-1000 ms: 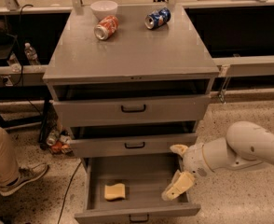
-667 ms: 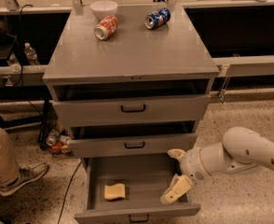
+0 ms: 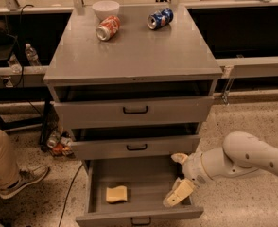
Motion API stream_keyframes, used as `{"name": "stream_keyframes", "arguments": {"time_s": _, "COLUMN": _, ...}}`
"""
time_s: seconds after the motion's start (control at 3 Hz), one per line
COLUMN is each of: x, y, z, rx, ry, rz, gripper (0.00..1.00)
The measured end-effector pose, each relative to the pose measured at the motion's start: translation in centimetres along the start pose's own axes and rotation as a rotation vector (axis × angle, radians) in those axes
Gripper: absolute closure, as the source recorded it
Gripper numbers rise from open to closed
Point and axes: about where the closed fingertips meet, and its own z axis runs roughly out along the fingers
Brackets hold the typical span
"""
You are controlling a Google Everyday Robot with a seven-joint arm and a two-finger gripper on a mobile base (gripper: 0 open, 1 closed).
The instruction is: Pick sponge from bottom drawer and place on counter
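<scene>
The pale yellow sponge [image 3: 116, 194] lies on the floor of the open bottom drawer [image 3: 139, 213], toward its left front. My cream gripper [image 3: 178, 177] is open over the drawer's right side, one finger near the back and one near the front edge, well to the right of the sponge and empty. The grey counter [image 3: 134, 51] tops the three-drawer cabinet above.
On the counter stand a white bowl [image 3: 106, 8], a red can on its side [image 3: 108, 28] and a blue can on its side [image 3: 160, 18]. The two upper drawers stand slightly ajar. A person's leg and shoe [image 3: 16, 178] are at the left; bottles lie on the floor by the cabinet.
My gripper and arm have shifted slightly left and lower over the drawer's right side. The sponge has not moved.
</scene>
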Motion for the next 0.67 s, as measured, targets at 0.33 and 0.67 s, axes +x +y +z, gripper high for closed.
{"name": "stream_keyframes", "arguments": {"time_s": 0.33, "x": 2.6, "y": -2.8, "z": 2.2, "rx": 0.032, "ry": -0.025, "rz": 0.022, "gripper": 0.00}}
{"name": "stream_keyframes", "arguments": {"time_s": 0.67, "x": 5.6, "y": -5.4, "z": 5.6, "rx": 0.032, "ry": -0.070, "rz": 0.038, "gripper": 0.00}}
